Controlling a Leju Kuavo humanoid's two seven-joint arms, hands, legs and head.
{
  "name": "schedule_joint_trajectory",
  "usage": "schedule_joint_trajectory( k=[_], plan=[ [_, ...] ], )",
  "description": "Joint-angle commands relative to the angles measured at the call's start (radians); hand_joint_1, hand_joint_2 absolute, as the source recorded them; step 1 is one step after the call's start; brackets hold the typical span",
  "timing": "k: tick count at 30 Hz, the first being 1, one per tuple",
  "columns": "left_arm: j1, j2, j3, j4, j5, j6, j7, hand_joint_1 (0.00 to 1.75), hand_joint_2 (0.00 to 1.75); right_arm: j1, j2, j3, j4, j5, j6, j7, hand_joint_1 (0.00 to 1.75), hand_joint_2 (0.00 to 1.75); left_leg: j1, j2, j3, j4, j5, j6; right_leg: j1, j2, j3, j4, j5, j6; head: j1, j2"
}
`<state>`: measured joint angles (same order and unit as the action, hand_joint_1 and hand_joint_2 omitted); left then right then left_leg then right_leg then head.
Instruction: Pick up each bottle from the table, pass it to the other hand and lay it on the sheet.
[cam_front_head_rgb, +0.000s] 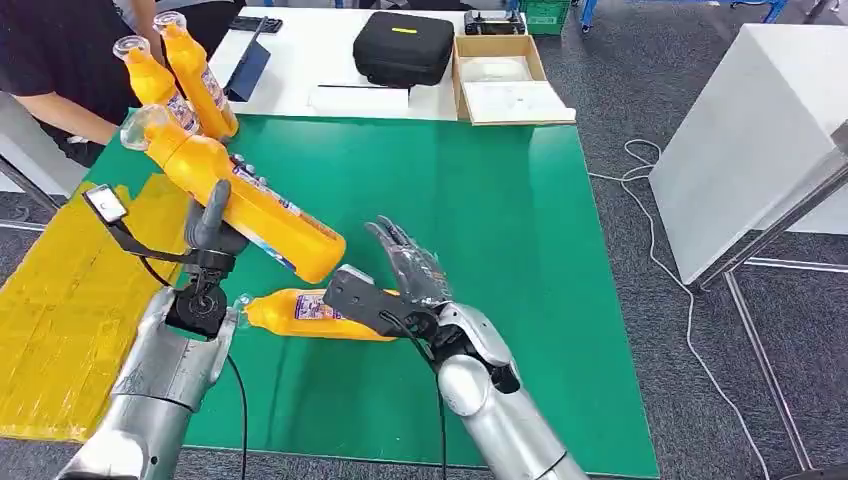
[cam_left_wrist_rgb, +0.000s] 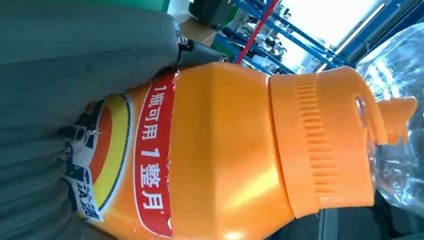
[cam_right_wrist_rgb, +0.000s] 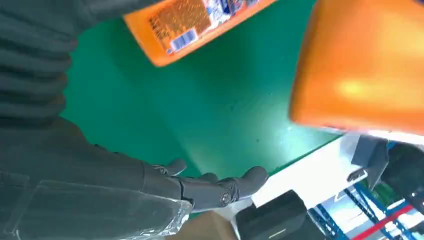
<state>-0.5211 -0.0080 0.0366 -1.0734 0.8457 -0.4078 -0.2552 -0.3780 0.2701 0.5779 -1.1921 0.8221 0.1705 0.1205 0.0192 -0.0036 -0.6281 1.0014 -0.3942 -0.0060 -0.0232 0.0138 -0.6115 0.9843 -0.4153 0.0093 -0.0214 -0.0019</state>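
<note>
My left hand (cam_front_head_rgb: 208, 238) grips an orange bottle (cam_front_head_rgb: 240, 200) around its middle and holds it tilted above the green table (cam_front_head_rgb: 520, 250), clear cap toward the far left. The left wrist view shows this bottle (cam_left_wrist_rgb: 225, 150) up close under my grey thumb (cam_left_wrist_rgb: 75, 65). My right hand (cam_front_head_rgb: 405, 265) hovers open just right of the bottle's base, fingers stretched out (cam_right_wrist_rgb: 220, 190). A second orange bottle (cam_front_head_rgb: 310, 315) lies on the table under both hands (cam_right_wrist_rgb: 200, 20). Two more bottles (cam_front_head_rgb: 190, 65) stand upright at the far left corner. The yellow sheet (cam_front_head_rgb: 70, 300) covers the table's left side.
A person in black (cam_front_head_rgb: 60, 60) stands at the far left beside the upright bottles. Behind the green mat, a white table holds a black case (cam_front_head_rgb: 404, 47), a cardboard box (cam_front_head_rgb: 505, 80) and a dark tablet (cam_front_head_rgb: 248, 65). A white cabinet (cam_front_head_rgb: 750, 130) and floor cable (cam_front_head_rgb: 660, 270) are on the right.
</note>
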Motion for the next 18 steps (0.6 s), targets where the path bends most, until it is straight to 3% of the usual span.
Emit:
schedule_joint_trajectory(
  k=[1,10,12,14,18],
  plan=[
    [-0.075,-0.001,0.021,0.125,-0.003,-0.005,-0.004,1.75,1.75,0.002,-0.051,-0.029,-0.036,0.002,0.005,-0.008,0.0,0.0,0.0,-0.002,0.002,-0.001,0.0,0.0,0.0,-0.003,0.003,-0.001,-0.001,-0.001,0.0,0.0],
    [-0.093,0.019,0.024,0.131,-0.05,0.022,-0.046,1.75,1.75,-0.009,-0.06,-0.022,-0.013,0.0,-0.009,-0.019,0.0,0.0,0.0,-0.002,0.002,0.0,0.0,0.0,0.001,-0.002,0.003,-0.001,-0.001,-0.001,0.0,0.0],
    [-0.129,0.054,0.019,0.118,-0.284,0.198,-0.2,1.75,1.75,-0.001,-0.068,-0.028,-0.021,0.0,-0.015,-0.017,0.0,0.0,0.0,-0.002,0.002,0.0,-0.001,0.0,0.001,-0.003,0.003,0.0,-0.001,-0.001,0.0,0.0],
    [-0.212,0.078,0.019,0.144,-0.626,0.513,-0.276,1.75,1.75,0.005,-0.076,-0.026,-0.027,0.002,-0.021,-0.013,0.0,0.0,0.001,-0.003,0.002,0.002,-0.001,0.0,0.002,-0.005,0.004,0.001,-0.002,-0.002,0.0,0.0],
    [-0.272,0.123,0.056,0.27,-1.059,0.887,-0.282,1.75,1.75,0.012,-0.093,0.009,-0.009,-0.007,-0.027,-0.024,0.0,0.0,0.002,-0.002,0.001,0.001,0.001,-0.001,0.002,-0.003,0.003,0.0,-0.001,-0.002,0.0,0.0]
  ],
)
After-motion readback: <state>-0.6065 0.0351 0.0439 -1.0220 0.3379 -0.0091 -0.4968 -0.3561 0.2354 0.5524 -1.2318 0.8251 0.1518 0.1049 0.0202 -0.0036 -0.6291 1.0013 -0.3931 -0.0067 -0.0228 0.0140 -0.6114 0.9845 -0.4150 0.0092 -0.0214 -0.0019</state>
